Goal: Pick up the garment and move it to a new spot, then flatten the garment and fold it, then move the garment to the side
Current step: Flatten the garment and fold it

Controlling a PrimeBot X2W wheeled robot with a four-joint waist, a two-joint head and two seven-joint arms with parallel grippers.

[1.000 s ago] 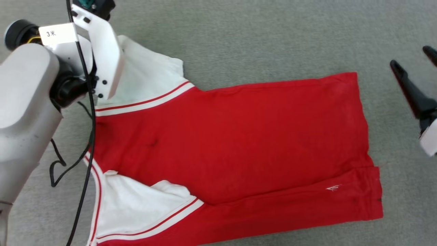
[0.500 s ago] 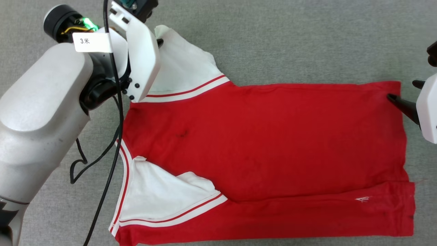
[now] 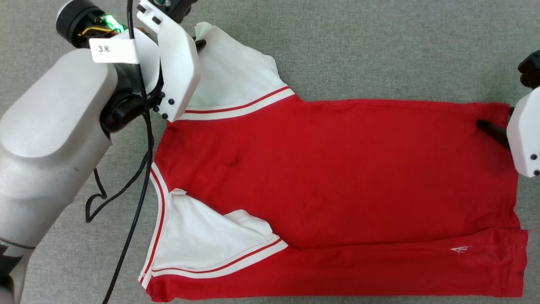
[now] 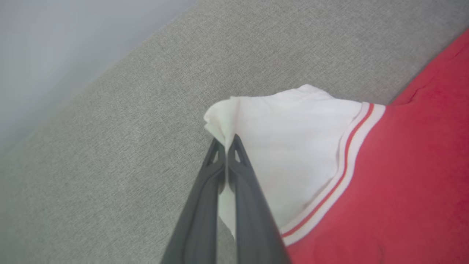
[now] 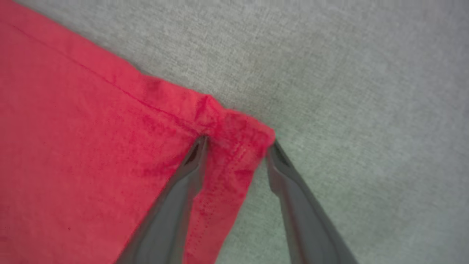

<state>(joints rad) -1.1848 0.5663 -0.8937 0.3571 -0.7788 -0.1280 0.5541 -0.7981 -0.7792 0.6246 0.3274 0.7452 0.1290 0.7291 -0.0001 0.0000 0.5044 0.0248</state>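
Note:
The garment point(image 3: 337, 177), a red jersey with white sleeves and striped trim, lies flat on the grey surface with its plain face up. My left gripper point(image 3: 201, 43) is shut on the tip of the far white sleeve point(image 4: 293, 146), and the left wrist view shows its fingers point(image 4: 234, 176) pinching the cloth. At the far hem corner point(image 5: 234, 128) my right gripper point(image 5: 237, 143) stands open and straddles it, one fingertip on the red cloth and the other on the bare surface. In the head view the right gripper point(image 3: 497, 122) sits at the garment's right edge.
A black cable point(image 3: 139, 169) hangs from my left arm point(image 3: 50, 126) beside the collar. The near white sleeve point(image 3: 202, 240) is folded onto the body. The grey surface point(image 3: 379, 50) extends beyond the garment, and its edge point(image 4: 91, 80) shows at the upper left of the left wrist view.
The head camera has shifted. My right gripper has come down to the far hem corner. The left gripper stays shut on the sleeve tip.

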